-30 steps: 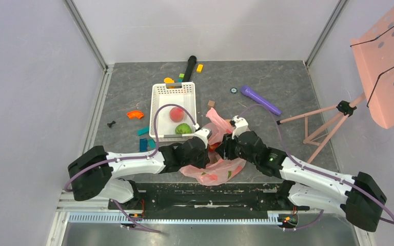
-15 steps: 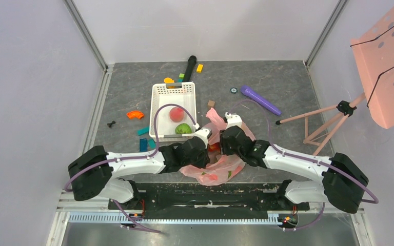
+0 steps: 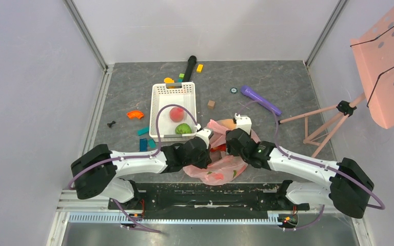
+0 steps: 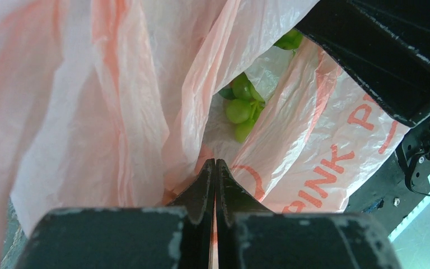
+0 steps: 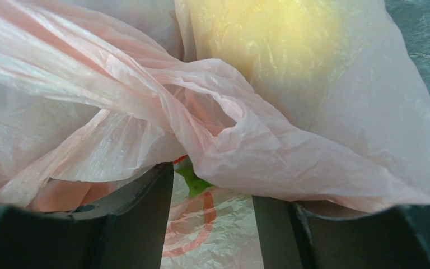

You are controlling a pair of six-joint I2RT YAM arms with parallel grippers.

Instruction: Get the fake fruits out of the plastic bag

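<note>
Centrally, low in the top view, the plastic bag (image 3: 220,164) is found crumpled on the table (image 3: 287,82), between the ends of the two arms. Pink translucent film; red lettering is noted on it.

Left tool (image 3: 209,144): laid against the bag's left edge in the top view. Its fingers (image 4: 200,188) are seen pressed together at lower centre of the left wrist view, with a fold of bag film pinched between them. Above the fingertips the film is parted, and a cluster of small green round fruits (image 4: 239,106) is seen lodged inside, at upper centre of that frame.

Right tool (image 3: 229,137): set over the bag's upper right part in the top view. Its fingers (image 5: 145,224) are held apart at the bottom of the right wrist view. Film is draped over them, and no pinch can be made out. A green leaf tip (image 5: 193,180) is glimpsed in the gap. A yellow-orange fruit (image 5: 269,39) is seen through the film at top centre of that frame.

White basket (image 3: 173,87): placed just up-left of the bag. A pink-red peach (image 3: 175,114) is held near its middle and a green apple (image 3: 183,128) at its lower edge.

Purple cylinder (image 3: 260,100): noted up-right of the bag, apart from it.
</note>
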